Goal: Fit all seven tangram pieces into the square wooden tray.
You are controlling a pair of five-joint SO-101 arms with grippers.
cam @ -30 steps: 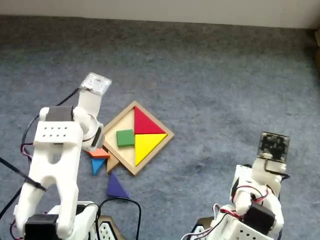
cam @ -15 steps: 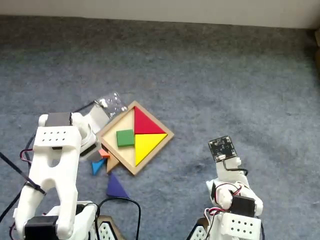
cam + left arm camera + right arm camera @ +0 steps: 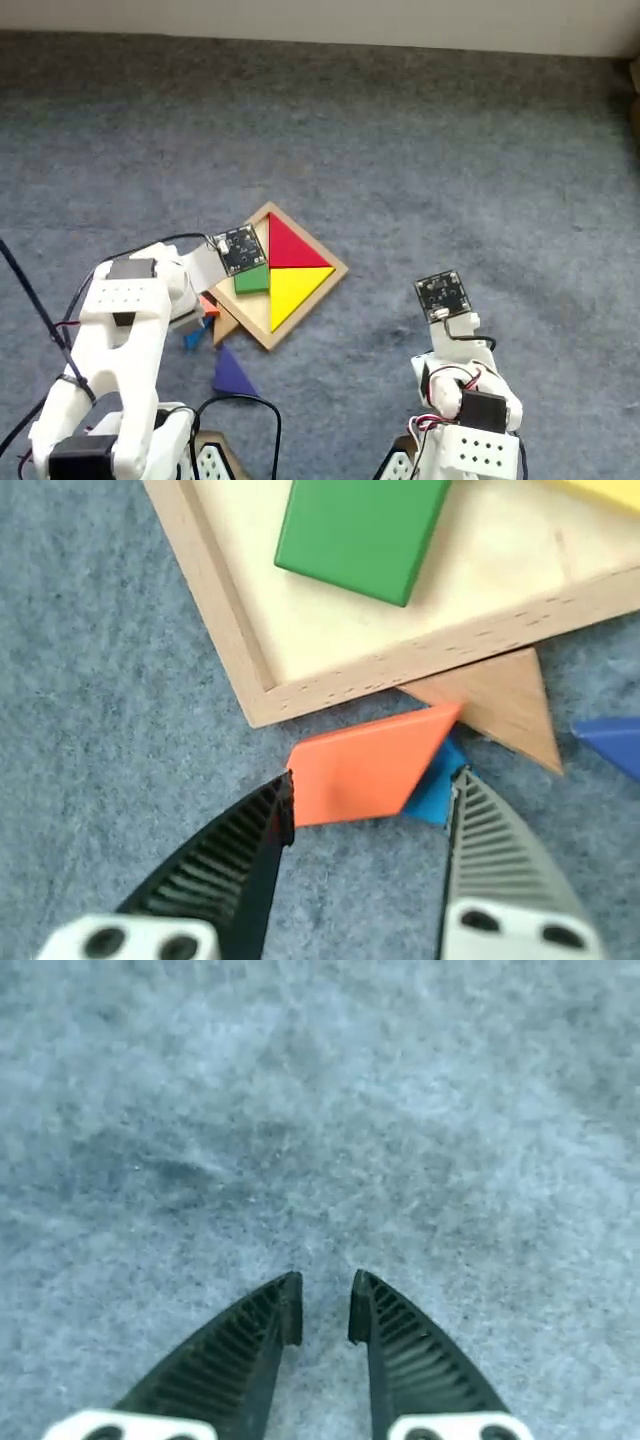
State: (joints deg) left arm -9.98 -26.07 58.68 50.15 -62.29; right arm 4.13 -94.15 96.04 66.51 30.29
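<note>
The square wooden tray (image 3: pixel 336 268) sits like a diamond and holds a red triangle (image 3: pixel 290 245), a yellow triangle (image 3: pixel 290 290) and a green square (image 3: pixel 253 281). Just outside its near-left edge lie an orange parallelogram (image 3: pixel 370 765) on top of a small blue triangle (image 3: pixel 437 792), a wood-coloured triangle (image 3: pixel 500 695) and a purple triangle (image 3: pixel 233 375). My left gripper (image 3: pixel 370 785) is low over the carpet and open, one finger at each end of the orange parallelogram. My right gripper (image 3: pixel 325 1310) is down at the bare carpet to the right of the tray, slightly open with a small gap between its tips.
Grey-blue carpet (image 3: pixel 450 150) covers the whole surface, with wide free room behind and right of the tray. The left arm's wrist camera (image 3: pixel 240 250) overhangs the tray's left corner. Cables (image 3: pixel 240 400) trail by the arm bases at the near edge.
The left arm turned its gripper and dropped over the tray's left corner, bringing its fingers around the orange parallelogram. The right arm shifted left early on and also dropped to the carpet.
</note>
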